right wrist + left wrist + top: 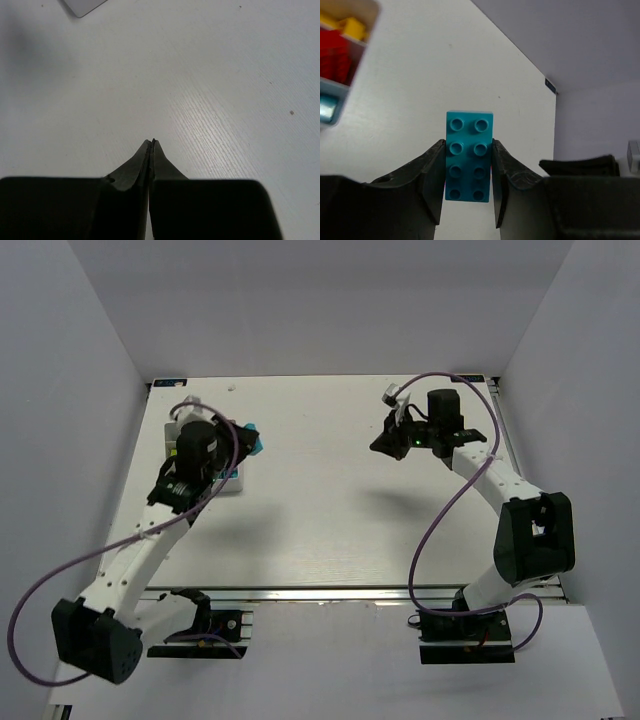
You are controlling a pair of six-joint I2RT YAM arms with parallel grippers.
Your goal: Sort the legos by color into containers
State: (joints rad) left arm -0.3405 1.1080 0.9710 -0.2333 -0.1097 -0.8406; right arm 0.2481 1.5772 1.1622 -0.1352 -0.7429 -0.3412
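My left gripper point(468, 143) is clenched on a cyan brick point(469, 156). One finger presses each long side, and the studs, two rows of four, face my wrist camera. Seen from above, the brick point(250, 436) sits at the tip of my left arm, just beside the right side of the white tray point(170, 430), most of which is hidden under that arm. The brick hangs well above the table point(320, 520).

From the left wrist, a corner of the tray point(370, 25) shows at the upper left. Yellow bricks point(345, 25) lie in one compartment and red bricks point(337, 60) in the one next to it; a third compartment shows something bluish, too blurred to name.

My right gripper point(151, 144) is pressed fully together with nothing between its fingers. It hovers over bare white table, well away from the tray, a little right of the middle of the workspace.
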